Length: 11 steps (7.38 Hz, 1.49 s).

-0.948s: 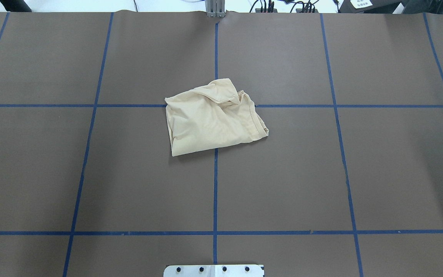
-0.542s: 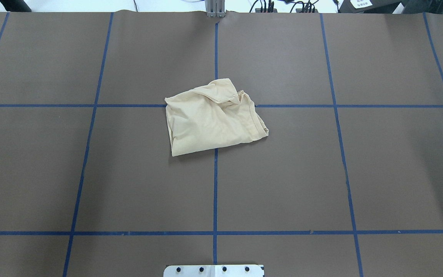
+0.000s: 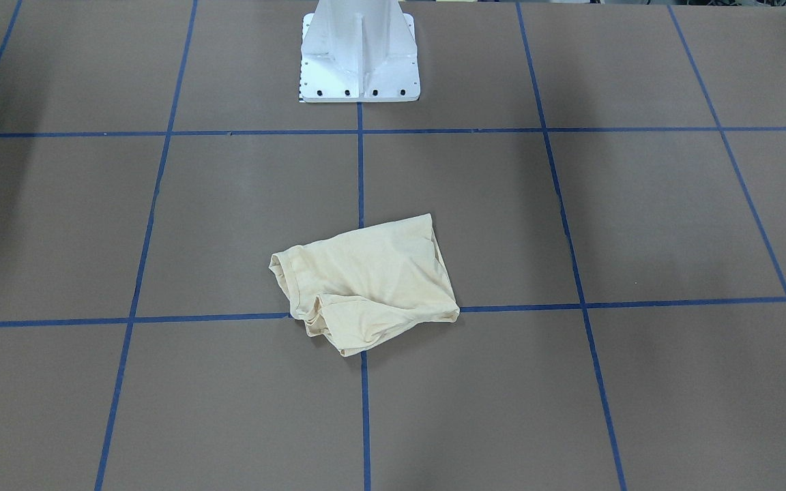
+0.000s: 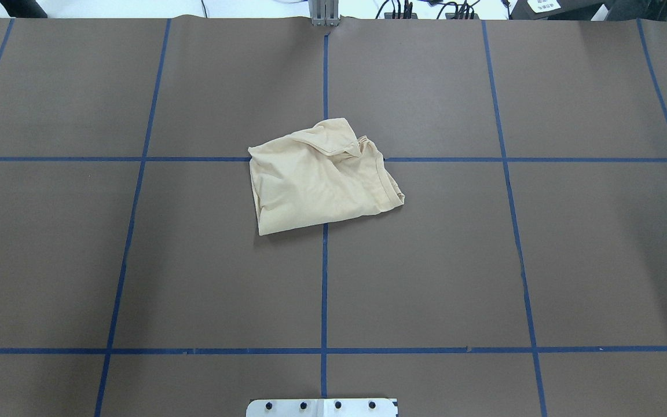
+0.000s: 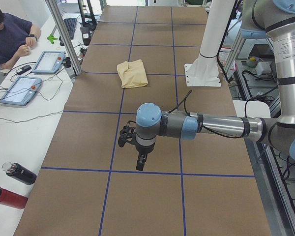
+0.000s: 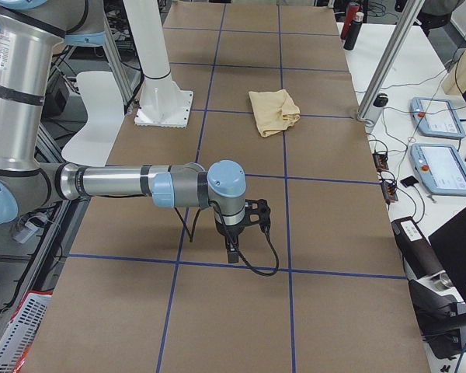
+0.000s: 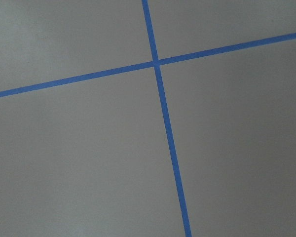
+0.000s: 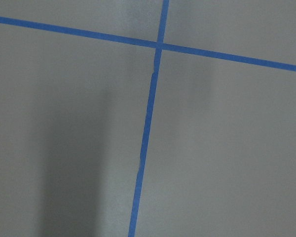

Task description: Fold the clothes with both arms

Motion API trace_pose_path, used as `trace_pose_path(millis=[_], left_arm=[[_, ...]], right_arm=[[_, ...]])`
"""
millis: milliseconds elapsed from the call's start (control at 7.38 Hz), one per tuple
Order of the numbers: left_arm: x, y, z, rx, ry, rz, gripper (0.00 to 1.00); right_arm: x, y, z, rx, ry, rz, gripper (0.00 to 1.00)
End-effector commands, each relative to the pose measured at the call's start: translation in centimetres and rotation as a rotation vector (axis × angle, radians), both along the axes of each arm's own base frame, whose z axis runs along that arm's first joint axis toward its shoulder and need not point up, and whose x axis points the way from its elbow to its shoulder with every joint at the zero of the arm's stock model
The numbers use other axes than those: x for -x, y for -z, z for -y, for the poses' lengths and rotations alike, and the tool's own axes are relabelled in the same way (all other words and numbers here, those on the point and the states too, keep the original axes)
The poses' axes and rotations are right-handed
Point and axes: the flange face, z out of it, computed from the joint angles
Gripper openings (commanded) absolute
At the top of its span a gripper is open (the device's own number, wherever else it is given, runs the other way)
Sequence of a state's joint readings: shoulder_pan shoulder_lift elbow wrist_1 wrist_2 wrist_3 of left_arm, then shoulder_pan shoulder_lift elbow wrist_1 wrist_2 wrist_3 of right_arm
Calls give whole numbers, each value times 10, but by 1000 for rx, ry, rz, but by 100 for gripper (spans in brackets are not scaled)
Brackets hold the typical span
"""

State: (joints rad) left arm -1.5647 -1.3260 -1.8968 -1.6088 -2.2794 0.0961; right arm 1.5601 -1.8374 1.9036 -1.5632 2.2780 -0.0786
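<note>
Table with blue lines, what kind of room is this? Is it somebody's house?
Not a house; most likely a robot lab. The left arm and right arm reach over a table marked with a blue tape grid, and touchscreen control panels with cables sit on a side bench.

Brown table [image 4: 426, 260], blue tape grid [image 4: 324, 289]; white side desk [image 5: 10, 125], tablets [image 5: 19, 91], seated person [image 5: 7, 37].
</note>
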Motion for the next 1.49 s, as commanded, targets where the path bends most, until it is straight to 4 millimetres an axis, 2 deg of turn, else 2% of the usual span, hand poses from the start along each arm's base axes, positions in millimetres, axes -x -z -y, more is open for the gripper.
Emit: trace_pose_path(millis=[0,135,271,406,542,677,1355], left_arm=[[0,-20,-11,128,-3,-1,100],[2,-18,-15,114,-21,0,100],[2,-29,-21,87,-88,2,100],[2,-27,-21,72,-100,3,100],[1,-13,-12,42,-101,21,100],[0,-8,-9,25,-101,8,100],[1,-4,-9,16,-100,14,100]], right_arm=[[0,0,0,0,1,5,100],[0,-1,0,1,1,4,100],[0,0,0,0,0,5,100],[0,0,0,1,0,6,100],[1,1,0,2,0,17,100],[3,2,0,1,3,38,100],[3,3,0,1,3,41,100]])
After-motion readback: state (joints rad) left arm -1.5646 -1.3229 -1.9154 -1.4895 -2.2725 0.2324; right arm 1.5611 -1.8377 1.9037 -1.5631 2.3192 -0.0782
